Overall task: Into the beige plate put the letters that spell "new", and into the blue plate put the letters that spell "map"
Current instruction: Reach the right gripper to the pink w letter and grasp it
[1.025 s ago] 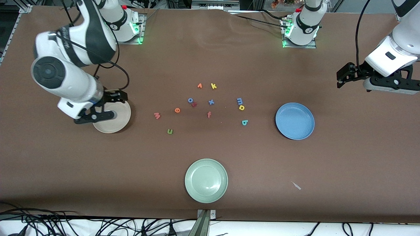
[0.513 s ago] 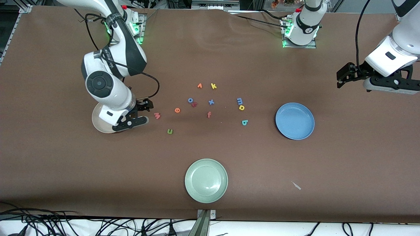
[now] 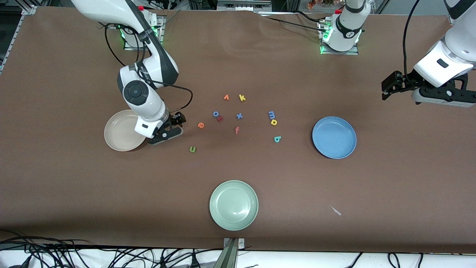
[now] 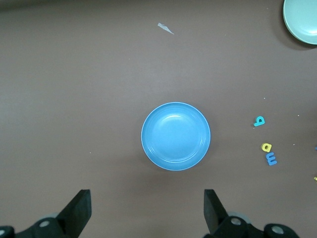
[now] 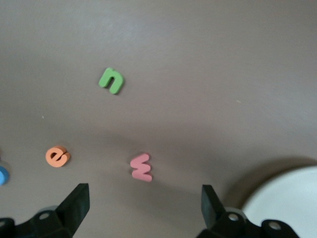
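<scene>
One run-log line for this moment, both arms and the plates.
right gripper: open over pink w | left gripper: open, waiting by blue plate | beige plate: holds no letters

A robotics lab: bolted arm bases [image 3: 340, 35] and loose cables [image 3: 74, 255] edge the table [image 3: 74, 193].

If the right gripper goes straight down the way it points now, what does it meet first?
Probably the pink w: it lies on the table between the open fingers of the right gripper, beside the beige plate. How high the gripper is stays unclear.
</scene>
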You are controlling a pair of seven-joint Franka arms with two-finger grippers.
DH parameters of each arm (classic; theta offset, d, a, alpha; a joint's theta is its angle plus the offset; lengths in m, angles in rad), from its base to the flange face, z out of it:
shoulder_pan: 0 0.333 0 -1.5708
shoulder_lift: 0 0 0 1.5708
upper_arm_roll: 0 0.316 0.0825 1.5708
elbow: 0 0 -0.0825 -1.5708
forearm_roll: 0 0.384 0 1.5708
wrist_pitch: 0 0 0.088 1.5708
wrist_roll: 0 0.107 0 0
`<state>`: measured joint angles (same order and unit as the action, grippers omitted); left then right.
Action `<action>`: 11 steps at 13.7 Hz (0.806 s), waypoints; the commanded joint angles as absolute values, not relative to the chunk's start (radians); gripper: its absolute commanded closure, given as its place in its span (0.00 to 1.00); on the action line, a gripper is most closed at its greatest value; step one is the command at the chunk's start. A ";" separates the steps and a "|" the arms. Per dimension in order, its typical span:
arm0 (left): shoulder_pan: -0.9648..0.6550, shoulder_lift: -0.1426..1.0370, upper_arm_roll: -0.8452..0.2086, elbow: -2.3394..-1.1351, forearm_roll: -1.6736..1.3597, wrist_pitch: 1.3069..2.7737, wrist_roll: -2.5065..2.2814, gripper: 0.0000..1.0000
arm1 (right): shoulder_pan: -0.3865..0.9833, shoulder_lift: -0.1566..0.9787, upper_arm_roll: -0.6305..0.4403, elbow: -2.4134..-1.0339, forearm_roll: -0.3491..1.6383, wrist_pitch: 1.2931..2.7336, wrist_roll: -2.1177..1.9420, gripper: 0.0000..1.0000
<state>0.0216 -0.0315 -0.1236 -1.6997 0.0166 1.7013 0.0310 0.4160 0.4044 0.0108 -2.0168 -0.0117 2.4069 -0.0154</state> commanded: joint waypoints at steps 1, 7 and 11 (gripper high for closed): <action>0.031 -0.023 -0.129 -1.674 -0.009 1.681 0.055 0.00 | 0.414 0.454 0.015 -2.059 -0.014 2.535 -0.148 0.00; 0.029 -0.021 -0.129 -1.674 -0.009 1.681 0.055 0.00 | 0.423 0.489 0.018 -2.068 -0.014 2.579 -0.209 0.04; 0.029 -0.023 -0.130 -1.674 -0.009 1.681 0.055 0.00 | 0.423 0.486 0.018 -2.109 -0.012 2.569 -0.216 0.16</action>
